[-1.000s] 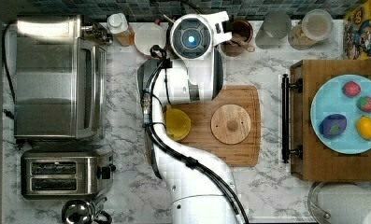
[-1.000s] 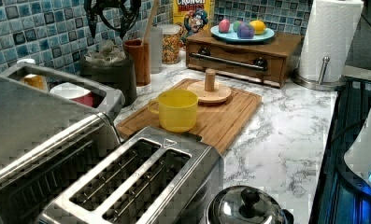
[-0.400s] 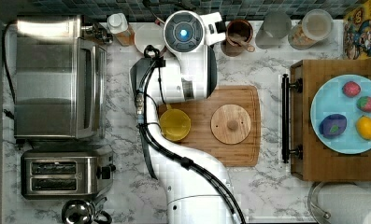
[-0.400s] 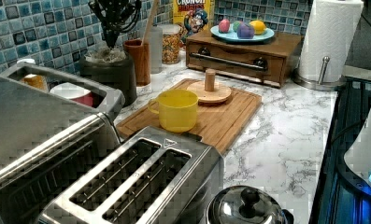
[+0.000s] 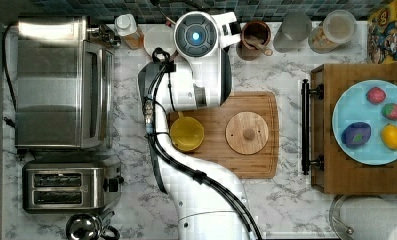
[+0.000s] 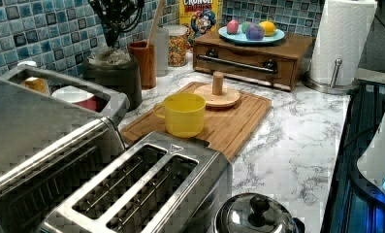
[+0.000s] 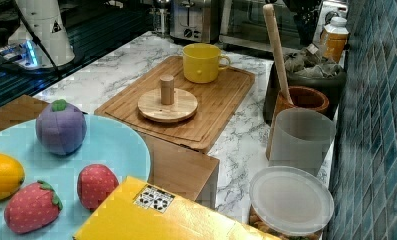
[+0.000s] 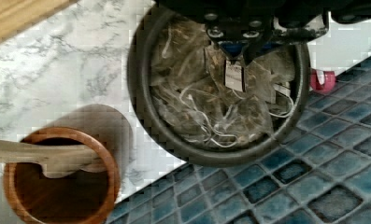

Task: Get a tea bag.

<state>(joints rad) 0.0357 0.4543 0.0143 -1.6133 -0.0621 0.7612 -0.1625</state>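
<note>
Gripper [image 8: 241, 58] now over bowl [image 8: 141, 112]; tea bags [image 8: 211, 109] jumbled (no common axis)

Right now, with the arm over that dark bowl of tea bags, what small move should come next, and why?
Probably a short, straight lift out of the dark bowl. In the wrist view the gripper hangs directly above the heap of tea bags, centred within the rim, with a tea-bag tag between the jaws. Lifting should bring the sachet out.

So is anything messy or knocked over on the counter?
Nothing stands out. The yellow cup stands upright on the cutting board, the tea bags are heaped inside their dark bowl, and the wooden spoon leans in its holder.
</note>
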